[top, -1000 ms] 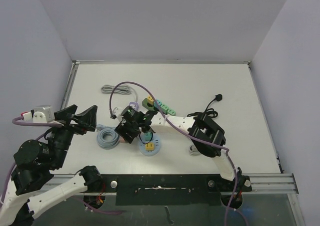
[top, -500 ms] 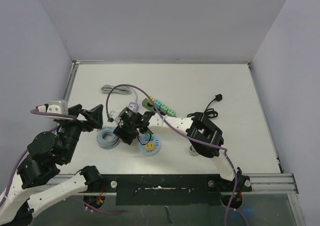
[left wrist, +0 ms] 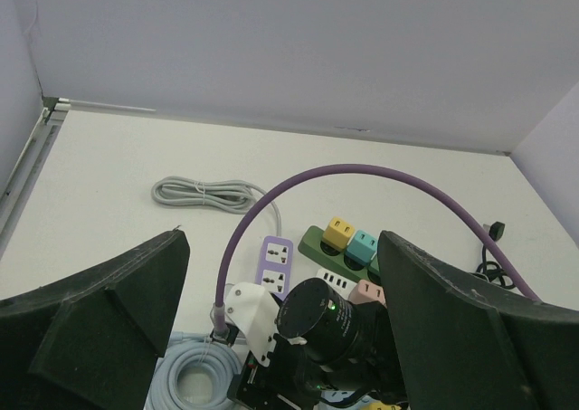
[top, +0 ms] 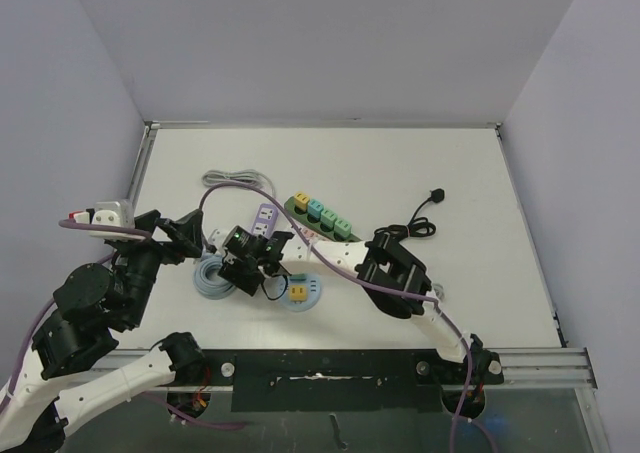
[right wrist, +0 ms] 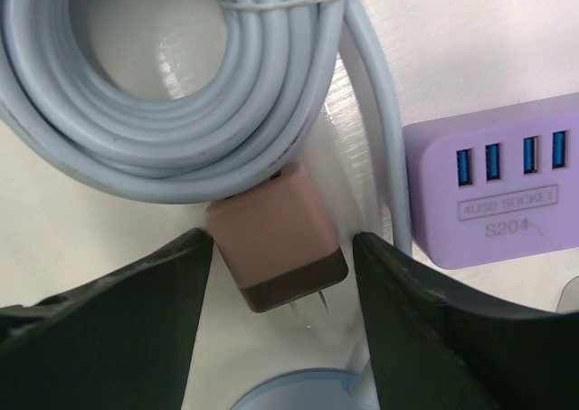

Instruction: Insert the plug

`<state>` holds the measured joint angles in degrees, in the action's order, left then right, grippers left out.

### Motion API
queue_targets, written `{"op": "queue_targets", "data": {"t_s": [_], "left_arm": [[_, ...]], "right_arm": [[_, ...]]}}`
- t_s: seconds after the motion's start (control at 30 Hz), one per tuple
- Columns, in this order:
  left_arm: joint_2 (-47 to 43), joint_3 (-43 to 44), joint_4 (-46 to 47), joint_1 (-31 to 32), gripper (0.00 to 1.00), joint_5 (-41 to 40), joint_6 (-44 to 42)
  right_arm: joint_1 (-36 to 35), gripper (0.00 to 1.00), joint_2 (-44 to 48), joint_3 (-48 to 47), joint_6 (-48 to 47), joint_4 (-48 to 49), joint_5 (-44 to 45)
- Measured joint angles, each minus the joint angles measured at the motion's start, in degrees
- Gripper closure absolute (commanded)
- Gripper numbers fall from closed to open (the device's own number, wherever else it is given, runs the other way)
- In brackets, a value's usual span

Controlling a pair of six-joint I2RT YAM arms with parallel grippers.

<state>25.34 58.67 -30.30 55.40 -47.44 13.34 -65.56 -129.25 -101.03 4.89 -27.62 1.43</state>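
Note:
The plug (right wrist: 276, 243) is a pinkish-brown cube with a dark base and two metal prongs. It lies on the table against a coiled light-blue cable (right wrist: 172, 84). My right gripper (right wrist: 282, 310) is open, with one finger on each side of the plug; the right finger stands a little apart from it. In the top view the right gripper (top: 243, 263) hides the plug. A purple power strip (top: 263, 216) lies just behind it; its USB end (right wrist: 493, 193) shows in the right wrist view. My left gripper (top: 168, 235) is open, empty and raised at the left.
A green power strip (top: 320, 216) carries several coloured adapters. A round blue socket (top: 300, 291) lies in front of it. A grey bundled cable (top: 232, 179) is at the back left and a black cable (top: 425, 213) at the right. The blue coil (top: 212, 276) touches the plug.
My right gripper has moved left, away from the round socket and toward the blue coil. My left arm swung a little to the right and then held still.

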Motion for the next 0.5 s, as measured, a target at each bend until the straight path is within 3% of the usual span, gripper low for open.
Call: {"op": "queue_targets", "data": {"t_s": [0.1,0.2,0.33,0.5], "left_arm": [[0.0,0.0,0.0,0.0,0.17,-0.3,0.0],[0.0,0.3,-0.2,0.0,0.17,-0.4,0.0],[0.0,0.3,0.1,0.0,0.12,-0.1,-0.4],[0.2,-0.2,1.8,0.0,0.08,1.8,-2.1]], "right_arm": [[-0.5,0.63,0.0,0.0,-0.6,-0.4,0.5],[-0.5,0.74,0.0,0.0,-1.3,-0.6,0.1],[-0.5,0.78,1.2,2.4,-1.2,2.1,0.0],[-0.5,0.79,6.8,12.9,-0.6,11.2,0.9]]}}
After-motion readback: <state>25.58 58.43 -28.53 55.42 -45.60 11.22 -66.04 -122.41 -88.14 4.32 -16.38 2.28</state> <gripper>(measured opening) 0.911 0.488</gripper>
